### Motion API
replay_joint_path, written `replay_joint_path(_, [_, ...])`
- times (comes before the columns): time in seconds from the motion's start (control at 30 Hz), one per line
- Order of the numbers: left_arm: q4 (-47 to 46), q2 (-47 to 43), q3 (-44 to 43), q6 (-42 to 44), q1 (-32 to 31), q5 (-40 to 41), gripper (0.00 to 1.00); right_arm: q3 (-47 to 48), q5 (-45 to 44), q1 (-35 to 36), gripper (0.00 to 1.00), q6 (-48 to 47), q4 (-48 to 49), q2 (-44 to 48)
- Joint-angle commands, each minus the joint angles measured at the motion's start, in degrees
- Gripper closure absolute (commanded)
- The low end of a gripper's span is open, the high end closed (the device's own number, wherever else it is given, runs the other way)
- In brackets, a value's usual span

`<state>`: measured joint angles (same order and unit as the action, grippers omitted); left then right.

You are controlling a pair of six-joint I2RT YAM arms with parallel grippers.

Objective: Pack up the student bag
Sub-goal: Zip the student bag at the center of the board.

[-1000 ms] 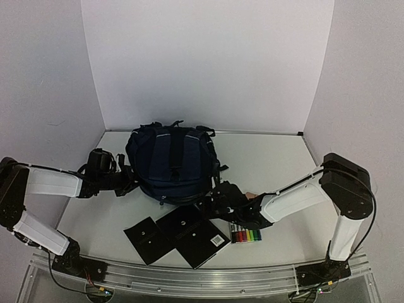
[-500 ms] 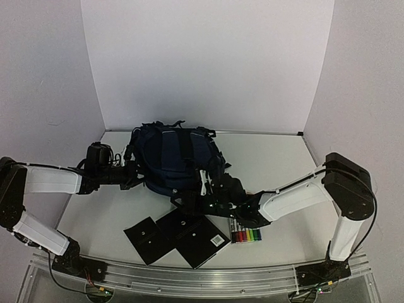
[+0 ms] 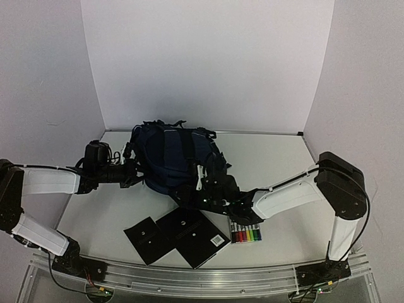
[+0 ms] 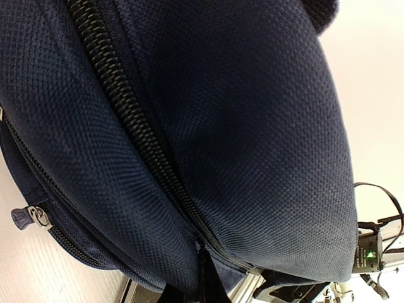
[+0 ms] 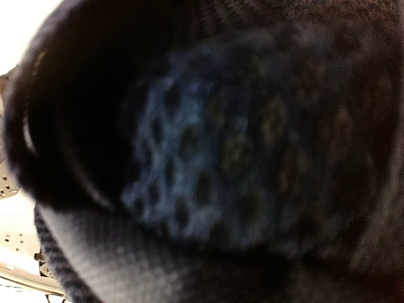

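The student bag (image 3: 170,158), navy with dark straps, lies front side up in the middle of the table. My left gripper (image 3: 131,174) is at its left edge, shut on the fabric. In the left wrist view, navy cloth (image 4: 252,126) and a black zipper (image 4: 132,126) fill the frame, and the bag is pinched at my left gripper (image 4: 203,278) by the bottom edge. My right gripper (image 3: 189,197) is pushed against the bag's near edge among the straps. The right wrist view holds only blurred blue mesh (image 5: 208,158), with the jaws hidden.
Two black notebooks (image 3: 196,235) (image 3: 148,238) lie in front of the bag. A pack of coloured markers (image 3: 245,235) sits to their right, under my right forearm. White walls close in the back and sides, and a metal rail (image 3: 189,278) runs along the near edge.
My right gripper has slid left along the bag's near edge and in among the straps. The bag's left side has been pulled up and back by my left gripper.
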<state>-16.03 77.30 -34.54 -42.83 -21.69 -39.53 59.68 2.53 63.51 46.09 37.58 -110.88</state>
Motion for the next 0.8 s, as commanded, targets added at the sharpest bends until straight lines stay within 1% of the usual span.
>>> replay_joint_path(0.0, [-8.34, -4.70, -4.27, 1.35, -0.28, -5.94, 1.00, 3.78, -3.87, -0.80, 0.67, 0.56, -2.36, -1.92])
replay_joint_path(0.1, [-8.17, -4.95, -4.38, 1.40, -0.35, -5.96, 1.00, 4.47, -5.01, -0.84, 0.68, 0.49, -3.22, -2.45])
replay_joint_path(0.17, [-8.14, -5.13, -4.39, 1.47, -0.38, -5.85, 1.00, 5.18, -5.60, -0.86, 0.73, 0.23, -3.84, -2.90])
replay_joint_path(0.23, [-8.06, -5.29, -4.27, 1.48, -0.37, -5.69, 1.00, 5.94, -6.00, -0.85, 0.82, -0.24, -4.84, -3.29])
replay_joint_path(0.33, [-6.86, -5.73, -4.46, 1.29, -0.32, -3.98, 1.00, 6.54, -7.23, -0.84, 0.99, -0.86, -6.62, -3.38])
replay_joint_path(0.37, [-4.85, -5.95, -4.88, 1.27, -0.36, -2.40, 1.00, 6.54, -7.76, -0.84, 1.00, -0.97, -7.28, -3.17])
replay_joint_path(0.5, [5.29, -7.51, -7.67, 2.39, 0.22, 7.72, 1.00, 5.76, -11.23, -0.80, 1.00, -1.66, -11.42, -1.44])
replay_joint_path(0.57, [8.17, -8.08, -8.83, 2.96, 1.05, 10.55, 1.00, 4.82, -14.21, -0.84, 1.00, -1.39, -13.97, -0.38])
replay_joint_path(0.67, [11.33, -7.64, -11.14, 3.15, 3.43, 10.97, 1.00, 2.85, -19.46, -0.85, 1.00, -0.39, -18.15, 1.37])
replay_joint_path(0.77, [12.08, -6.69, -11.99, 2.19, 6.17, 9.79, 1.00, 1.25, -22.36, -1.05, 1.00, 0.81, -20.73, 2.50])
